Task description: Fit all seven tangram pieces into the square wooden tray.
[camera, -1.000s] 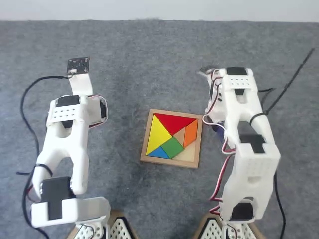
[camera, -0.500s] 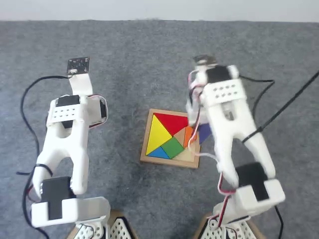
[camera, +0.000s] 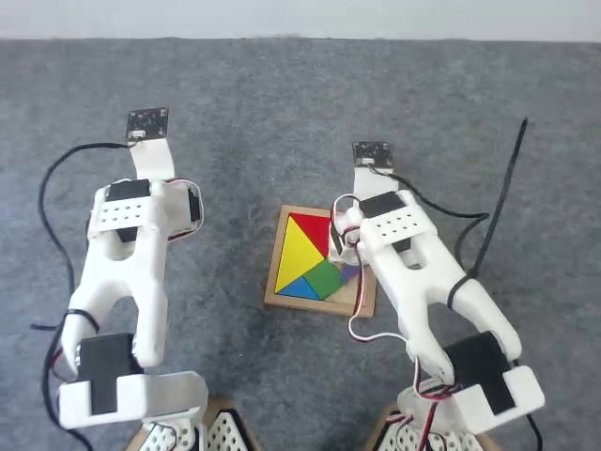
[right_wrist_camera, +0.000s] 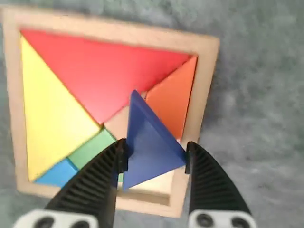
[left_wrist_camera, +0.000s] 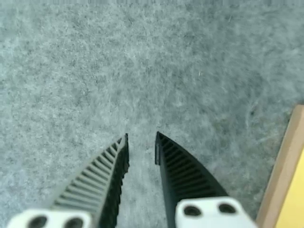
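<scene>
As wrist view shows, hand (right_wrist_camera: pixel 155 147) grips triangle (right_wrist_camera: pixel 146 135).

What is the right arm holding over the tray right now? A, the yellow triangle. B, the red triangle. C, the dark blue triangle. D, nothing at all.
C: in the right wrist view the fingers of the right gripper clamp the dark blue triangle above the wooden tray.

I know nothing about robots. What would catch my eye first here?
The brightly coloured puzzle in the square wooden tray at the table's middle stands out first. The right gripper holds a dark blue triangle just above the tray's bare patch. Off to the side, the left gripper hangs over plain grey carpet.
</scene>
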`<state>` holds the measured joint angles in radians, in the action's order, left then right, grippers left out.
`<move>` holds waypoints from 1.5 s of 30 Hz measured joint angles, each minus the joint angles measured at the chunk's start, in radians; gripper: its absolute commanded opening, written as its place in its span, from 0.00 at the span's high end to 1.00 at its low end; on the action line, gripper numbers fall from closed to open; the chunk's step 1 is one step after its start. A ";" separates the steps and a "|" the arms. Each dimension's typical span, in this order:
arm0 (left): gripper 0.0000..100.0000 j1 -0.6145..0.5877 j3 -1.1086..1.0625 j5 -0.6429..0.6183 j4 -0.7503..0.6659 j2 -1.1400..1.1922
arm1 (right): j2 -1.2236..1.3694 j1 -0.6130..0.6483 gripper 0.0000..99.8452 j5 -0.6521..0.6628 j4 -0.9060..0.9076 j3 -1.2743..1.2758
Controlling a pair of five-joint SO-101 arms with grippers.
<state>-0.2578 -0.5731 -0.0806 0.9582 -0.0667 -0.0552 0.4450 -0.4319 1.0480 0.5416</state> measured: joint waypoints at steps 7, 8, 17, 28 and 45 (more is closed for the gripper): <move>0.91 0.000 0.000 0.000 -0.009 0.000 | 0.000 0.041 0.78 -0.180 -0.006 0.009; 0.91 0.000 0.000 0.000 -0.009 0.000 | 0.000 0.038 0.76 -0.212 0.003 0.009; 0.91 0.000 0.000 0.000 -0.009 0.000 | 0.000 0.043 0.71 -0.376 0.054 0.035; 0.91 0.000 0.000 0.000 -0.009 0.000 | -0.184 -0.149 0.75 -0.285 0.203 -0.020; 0.91 0.069 -0.051 0.000 -0.029 0.000 | -0.273 -0.325 0.99 0.580 -0.161 0.338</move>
<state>-0.1887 -0.6237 -0.0806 0.9291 -0.0667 -0.3284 0.1197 0.1481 0.8869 0.8792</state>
